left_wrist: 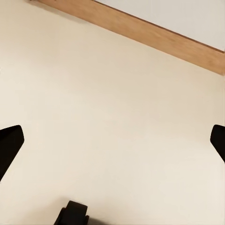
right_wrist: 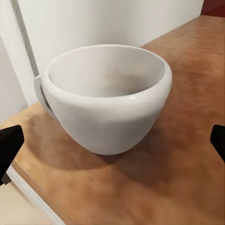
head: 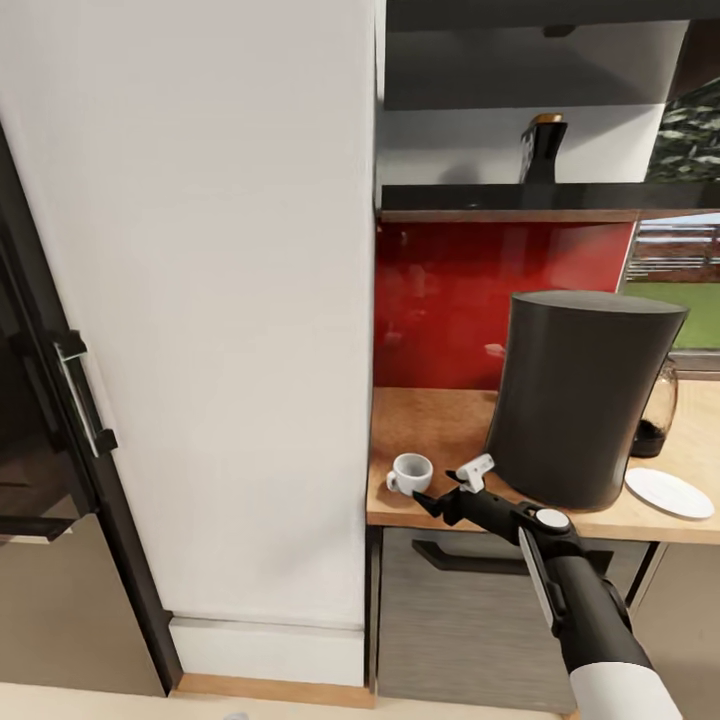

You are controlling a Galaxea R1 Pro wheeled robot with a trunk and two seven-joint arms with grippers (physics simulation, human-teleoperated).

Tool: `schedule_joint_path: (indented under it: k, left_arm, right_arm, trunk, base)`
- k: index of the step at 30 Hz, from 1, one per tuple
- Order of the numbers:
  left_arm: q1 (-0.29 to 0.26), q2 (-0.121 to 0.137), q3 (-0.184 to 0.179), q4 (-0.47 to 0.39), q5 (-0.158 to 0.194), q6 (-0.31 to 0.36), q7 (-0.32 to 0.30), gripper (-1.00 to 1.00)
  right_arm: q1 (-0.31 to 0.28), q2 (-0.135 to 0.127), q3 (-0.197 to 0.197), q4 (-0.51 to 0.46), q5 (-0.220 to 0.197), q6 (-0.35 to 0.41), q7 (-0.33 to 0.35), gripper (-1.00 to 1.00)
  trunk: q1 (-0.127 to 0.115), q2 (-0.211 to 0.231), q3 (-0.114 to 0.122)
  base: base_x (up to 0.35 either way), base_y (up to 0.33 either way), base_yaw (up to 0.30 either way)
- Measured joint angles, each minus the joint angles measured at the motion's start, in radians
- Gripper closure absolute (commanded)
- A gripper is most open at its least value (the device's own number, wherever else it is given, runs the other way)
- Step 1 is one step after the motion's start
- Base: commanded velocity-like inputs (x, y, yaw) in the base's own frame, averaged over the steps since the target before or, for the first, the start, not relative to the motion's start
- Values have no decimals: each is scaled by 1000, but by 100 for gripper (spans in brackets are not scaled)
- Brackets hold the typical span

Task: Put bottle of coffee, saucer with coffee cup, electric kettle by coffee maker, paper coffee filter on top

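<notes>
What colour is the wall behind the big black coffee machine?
Shiny red backsplash, behind the coffee maker; the head view shows it best.

The right arm (head: 575, 590) is mostly matte black, with a white sleeve-like segment at the end farthest from the coffee cup (head: 410, 473) and a thin white stripe along its forearm. Nearer the cup, a round white cap with a grey centre marks a joint. The right gripper (head: 440, 490) has 2 fingers, both black. The left gripper (left_wrist: 112, 140) shows 2 black fingertips and a dark rounded piece between them
</notes>
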Motion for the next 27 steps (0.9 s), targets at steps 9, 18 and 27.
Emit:
schedule_joint_path:
  k: [9,18,27]
  left_arm:
    - [0,0,0,0,0,0,0,-100]
    - [0,0,0,-1,0,0,0,-100]
    - [0,0,0,-2,0,0,0,-100]
  right_arm:
    - [0,0,1,1,0,0,0,-100]
    - [0,-1,0,1,0,0,0,-100]
    - [0,-1,0,1,0,0,0,-100]
  trunk:
    - [0,0,0]
    - [0,0,0]
    - [0,0,0]
  base:
    - [64,47,0]
    - [64,15,0]
    - [6,2,0]
